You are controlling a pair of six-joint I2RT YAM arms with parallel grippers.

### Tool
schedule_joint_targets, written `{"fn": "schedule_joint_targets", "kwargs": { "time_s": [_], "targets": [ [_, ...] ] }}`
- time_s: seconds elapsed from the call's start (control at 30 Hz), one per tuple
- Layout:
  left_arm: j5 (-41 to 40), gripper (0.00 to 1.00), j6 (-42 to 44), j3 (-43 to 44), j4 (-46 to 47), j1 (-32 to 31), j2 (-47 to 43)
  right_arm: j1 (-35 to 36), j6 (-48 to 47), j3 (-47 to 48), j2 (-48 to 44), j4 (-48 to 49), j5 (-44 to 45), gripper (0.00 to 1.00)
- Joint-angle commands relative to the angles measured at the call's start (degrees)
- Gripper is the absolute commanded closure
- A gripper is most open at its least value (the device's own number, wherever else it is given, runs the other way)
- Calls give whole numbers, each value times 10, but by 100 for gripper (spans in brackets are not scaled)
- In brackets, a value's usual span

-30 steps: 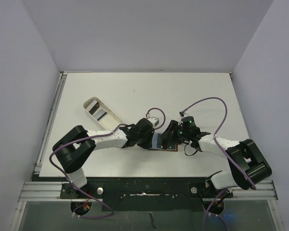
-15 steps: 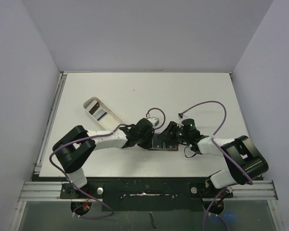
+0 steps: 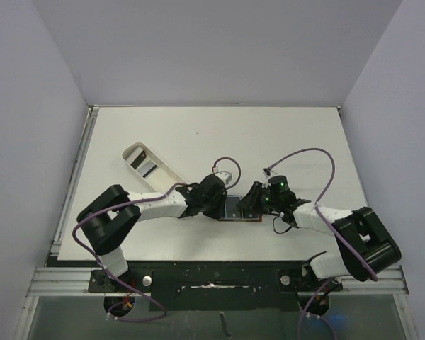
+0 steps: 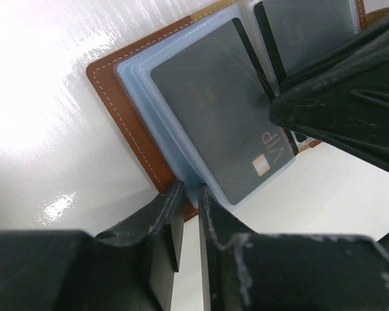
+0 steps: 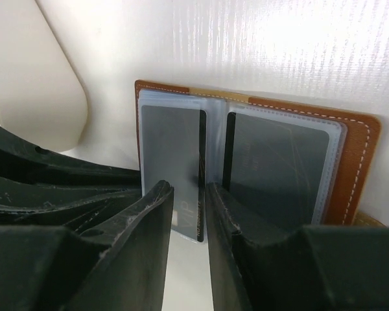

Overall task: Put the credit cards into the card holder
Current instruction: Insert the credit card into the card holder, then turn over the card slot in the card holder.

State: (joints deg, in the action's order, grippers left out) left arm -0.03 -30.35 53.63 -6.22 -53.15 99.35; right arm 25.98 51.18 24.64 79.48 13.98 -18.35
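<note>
Top external view showed the left arm (image 3: 152,205) and right arm (image 3: 326,216) reaching in from the near edge of the table (image 3: 283,134) and meeting over the card holder (image 3: 239,211), which lay open and flat on the near half of the table, midway between the two arms. The left gripper (image 3: 223,203) sat at the holder's left edge and the right gripper (image 3: 252,201) at its right edge, so only a strip of brown leather and dark card showed between them. From the left wrist, the left fingers (image 4: 172,223) were drawn almost together with a corner of the holder's bluish clear sleeve (image 4: 181,172) nipped in the thin gap between them. That sleeve carried a grey card (image 4: 220,123) marked VIP, lying inside the holder's stitched leather border, and a second grey card (image 4: 305,29) sat in the next sleeve beyond it. From the right wrist, the right fingers (image 5: 152,240) stood close together on either side of the VIP card's near edge, closing on it, while the card's far part lay tucked in the holder's sleeve. Beyond the holder and to its left, well apart from it, a long white tray (image 3: 171,177) lay slantwise on the table with something dark inside that was too small to make out.
</note>
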Motion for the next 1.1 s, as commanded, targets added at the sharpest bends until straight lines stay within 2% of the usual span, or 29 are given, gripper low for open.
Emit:
{"fn": "schedule_joint_targets", "kwargs": {
  "time_s": [0.0,0.27,0.5,0.73,0.87,1.07],
  "targets": [
    [-6,83,-38,20,-8,15,-24,4,-29,29,-21,-36,20,72],
    [-2,80,-79,17,7,30,-65,5,-33,30,12,-19,3,81],
    [20,69,-120,-33,104,40,-107,7,-29,11,9,-13,10,87],
    [47,65,-151,-56,152,54,-74,9,-21,-6,11,2,13,89],
    [62,55,-160,-70,183,60,-58,10,-17,-17,9,11,14,88],
    [80,55,-169,-76,217,61,-36,12,-14,-21,14,19,14,89]
  ]
}}
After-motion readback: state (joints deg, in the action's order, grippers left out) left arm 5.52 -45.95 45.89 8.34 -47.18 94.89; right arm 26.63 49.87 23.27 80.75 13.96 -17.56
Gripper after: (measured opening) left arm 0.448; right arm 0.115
